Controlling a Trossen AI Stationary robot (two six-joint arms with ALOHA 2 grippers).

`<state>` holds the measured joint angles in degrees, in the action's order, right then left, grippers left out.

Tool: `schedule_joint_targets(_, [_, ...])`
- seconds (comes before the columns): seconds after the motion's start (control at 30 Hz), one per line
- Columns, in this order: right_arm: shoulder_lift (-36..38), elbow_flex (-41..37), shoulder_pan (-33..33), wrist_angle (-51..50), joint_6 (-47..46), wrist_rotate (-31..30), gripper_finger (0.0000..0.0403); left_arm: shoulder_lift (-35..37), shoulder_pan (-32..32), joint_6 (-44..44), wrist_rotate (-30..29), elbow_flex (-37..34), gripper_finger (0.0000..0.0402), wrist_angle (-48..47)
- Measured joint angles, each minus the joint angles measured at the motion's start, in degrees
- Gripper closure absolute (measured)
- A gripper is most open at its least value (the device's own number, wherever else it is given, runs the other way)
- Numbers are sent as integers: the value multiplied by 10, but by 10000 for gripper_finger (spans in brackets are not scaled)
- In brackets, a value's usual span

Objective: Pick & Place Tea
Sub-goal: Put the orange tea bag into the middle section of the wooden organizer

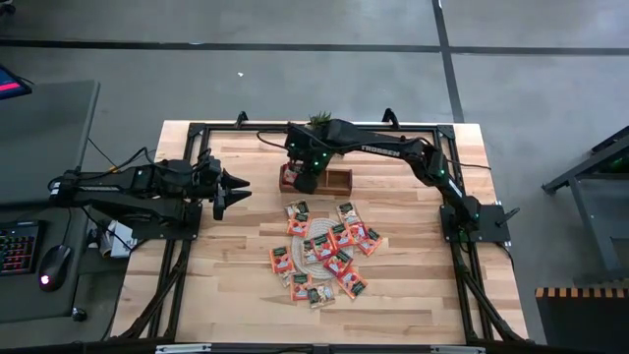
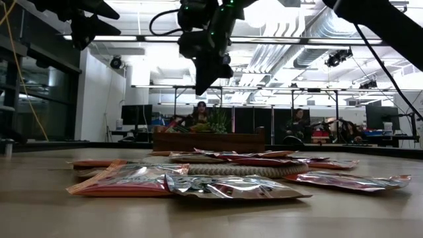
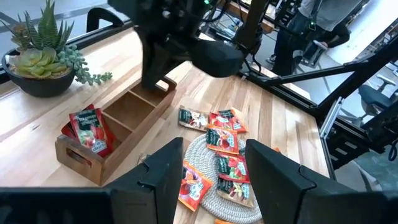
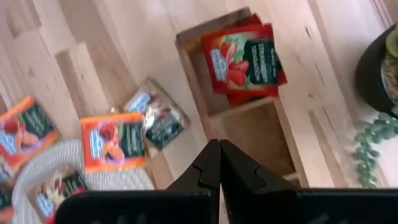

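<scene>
Several orange-red tea sachets (image 1: 324, 251) lie flat on and around a round woven mat (image 1: 316, 252) at the table's middle. A few more sachets (image 4: 245, 59) lie in one end compartment of the wooden tray (image 1: 339, 180), which stands on the table beyond the mat. My right gripper (image 4: 219, 144) hangs shut and empty above the tray (image 4: 249, 124), pointing steeply down, clear of it in the low view (image 2: 205, 82). My left gripper (image 1: 244, 192) waits open at the table's left side, raised, nothing between its fingers (image 3: 214, 152).
A potted succulent (image 1: 320, 120) stands just beyond the tray at the far edge. A black frame (image 1: 197, 128) runs around the tabletop. A side table at the left carries a keyboard (image 1: 18, 246) and a mouse (image 1: 54, 264). Bare wood lies at the near edge.
</scene>
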<state>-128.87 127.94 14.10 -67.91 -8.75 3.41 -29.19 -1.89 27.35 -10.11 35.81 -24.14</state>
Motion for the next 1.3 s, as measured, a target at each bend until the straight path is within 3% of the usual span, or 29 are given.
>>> schedule_joint_targets(0.3, [11,-1,-7,-27,26,4,403,0,0,0,0,0,229,-1])
schedule_joint_targets(1.07, [149,-7,-3,-96,-1,-24,403,0,0,-1,0,0,229,-18])
schedule_joint_targets(1.3, [160,-6,-3,-146,-19,8,403,0,0,-4,0,0,229,-18])
